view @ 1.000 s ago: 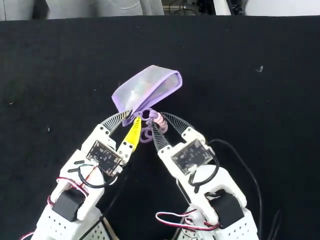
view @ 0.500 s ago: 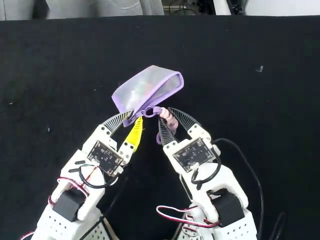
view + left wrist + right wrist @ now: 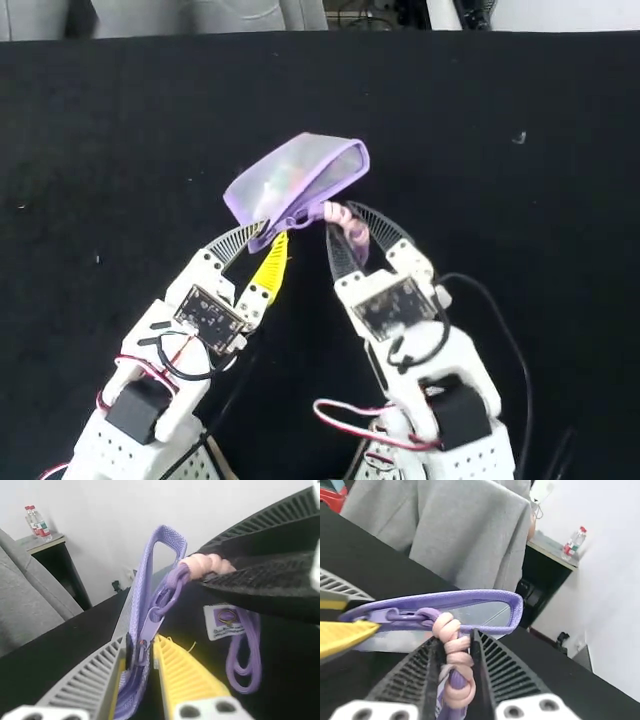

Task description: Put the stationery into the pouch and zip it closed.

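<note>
**A:** What of the pouch (image 3: 295, 180) is hard to make out?

**B:** Its contents; only faint coloured shapes show through the translucent side, none identifiable; whether its lower edge touches the table (image 3: 520, 200) cannot be told.

**A:** Position and long axis?

**B:** Mid-table, just ahead of both arms; in the high view the long axis runs diagonally, from the end nearest the arms at lower left to the far end at upper right; the zip edge faces the arms, with the zip slider (image 3: 150, 628) at the near end.

**A:** The grippers?

**B:** The left gripper (image 3: 268, 234), with one grey and one yellow finger, is clamped on the pouch's near end beside the slider; the right gripper (image 3: 345, 222), black-fingered, is closed on the pink cord (image 3: 451, 630) attached to the slider.
</note>
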Tool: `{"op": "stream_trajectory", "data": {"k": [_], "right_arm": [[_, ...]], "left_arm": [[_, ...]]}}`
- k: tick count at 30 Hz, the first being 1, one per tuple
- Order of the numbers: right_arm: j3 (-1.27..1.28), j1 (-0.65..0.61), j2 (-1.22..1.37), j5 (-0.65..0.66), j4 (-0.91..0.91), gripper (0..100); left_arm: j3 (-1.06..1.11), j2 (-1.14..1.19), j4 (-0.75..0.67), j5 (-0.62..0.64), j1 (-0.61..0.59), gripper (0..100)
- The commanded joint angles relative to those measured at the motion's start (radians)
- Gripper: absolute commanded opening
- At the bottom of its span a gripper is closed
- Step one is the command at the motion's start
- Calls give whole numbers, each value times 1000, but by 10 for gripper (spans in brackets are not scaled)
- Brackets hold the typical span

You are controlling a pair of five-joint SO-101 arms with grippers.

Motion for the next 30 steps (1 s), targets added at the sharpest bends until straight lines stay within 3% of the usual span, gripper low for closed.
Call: {"op": "stream_trajectory", "data": {"k": [1, 7, 18, 30], "right_arm": [[-143, 157, 170, 3, -170, 11], [-272, 276, 414, -3, -258, 11], [-331, 440, 559, -2, -361, 11], [-493, 520, 857, -49, -430, 11]], "left_arm": [[-1, 5, 15, -2, -24, 29], [-1, 5, 15, -3, -24, 29], [-1, 5, 15, -3, -25, 29], [-1, 5, 15, -3, -25, 29]]}}
